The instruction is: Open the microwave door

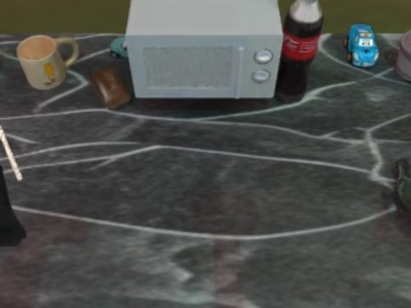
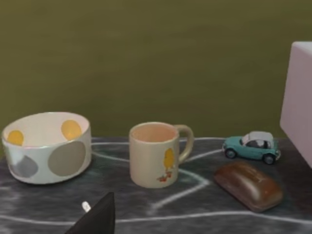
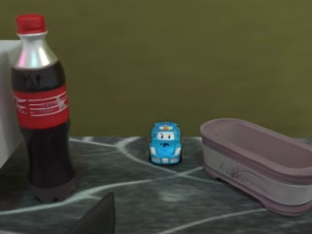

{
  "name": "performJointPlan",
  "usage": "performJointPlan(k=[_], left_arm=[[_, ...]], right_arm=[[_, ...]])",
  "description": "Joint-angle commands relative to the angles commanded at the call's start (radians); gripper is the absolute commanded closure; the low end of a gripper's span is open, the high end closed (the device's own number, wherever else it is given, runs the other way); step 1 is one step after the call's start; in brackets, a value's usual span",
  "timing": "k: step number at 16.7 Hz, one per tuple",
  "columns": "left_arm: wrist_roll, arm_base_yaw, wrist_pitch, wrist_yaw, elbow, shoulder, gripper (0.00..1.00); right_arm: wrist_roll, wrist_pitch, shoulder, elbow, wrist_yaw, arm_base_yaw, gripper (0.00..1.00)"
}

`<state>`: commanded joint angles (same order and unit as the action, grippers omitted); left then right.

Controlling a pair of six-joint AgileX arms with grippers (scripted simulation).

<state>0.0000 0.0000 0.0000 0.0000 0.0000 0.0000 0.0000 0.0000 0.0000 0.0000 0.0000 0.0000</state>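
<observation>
The dark marbled table (image 1: 205, 192) carries the microwave (image 1: 204, 48) at its far edge, long axis left-right. The microwave door (image 1: 186, 67) is closed and faces the near edge. Left gripper (image 1: 8, 218) and right gripper (image 1: 403, 186) sit parked at the side edges, well apart from the door; finger state cannot be told.

black left arm (image 1: 8, 221), dark right arm (image 1: 403, 186)

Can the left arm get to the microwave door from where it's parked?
Probably yes. The pale grey-white microwave door with the mesh window is shut and faces bare dark marbled table; the brown oval bread-like piece lies beside it, not in front.
</observation>
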Motion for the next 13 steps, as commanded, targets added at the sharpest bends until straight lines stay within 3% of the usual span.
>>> performJointPlan(k=[3, 6, 13], left_arm=[[-0.003, -0.006, 0.000, -0.005, 0.010, 0.010, 0.00], [-0.027, -0.058, -0.003, -0.051, 0.095, 0.104, 0.00], [-0.155, -0.307, -0.015, -0.275, 0.522, 0.677, 0.00]], right_arm=[[0.000, 0.000, 0.000, 0.000, 0.000, 0.000, 0.00], [0.000, 0.000, 0.000, 0.000, 0.000, 0.000, 0.00], [0.000, 0.000, 0.000, 0.000, 0.000, 0.000, 0.00]])
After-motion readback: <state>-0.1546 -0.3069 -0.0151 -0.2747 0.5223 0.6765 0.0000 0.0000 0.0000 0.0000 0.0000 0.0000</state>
